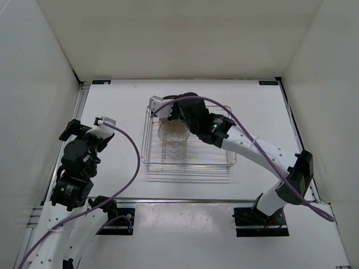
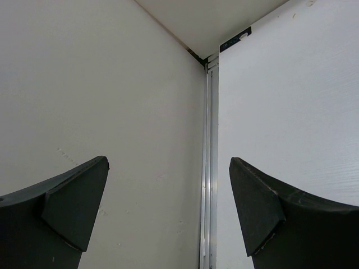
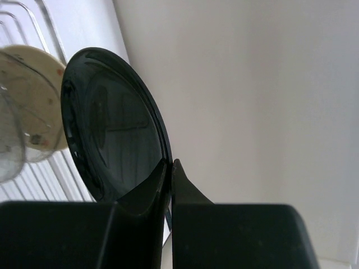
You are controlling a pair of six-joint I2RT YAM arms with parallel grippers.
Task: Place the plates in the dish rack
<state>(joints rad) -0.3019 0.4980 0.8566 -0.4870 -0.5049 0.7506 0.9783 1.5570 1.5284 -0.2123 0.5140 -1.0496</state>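
While rim-clamped in the right gripper over the far left of the dish rack, seems stiff, slick, breakable: black plate; left gripper agape.

Black plate — glossy, mirror-smooth, with reflections across its face. Cream plate: matt, faintly speckled. Translucent plate: cloudy, plastic-like. Dish rack: thin bright chrome wire. Right gripper and left gripper — matt black plastic fingers. Table: white, matt.
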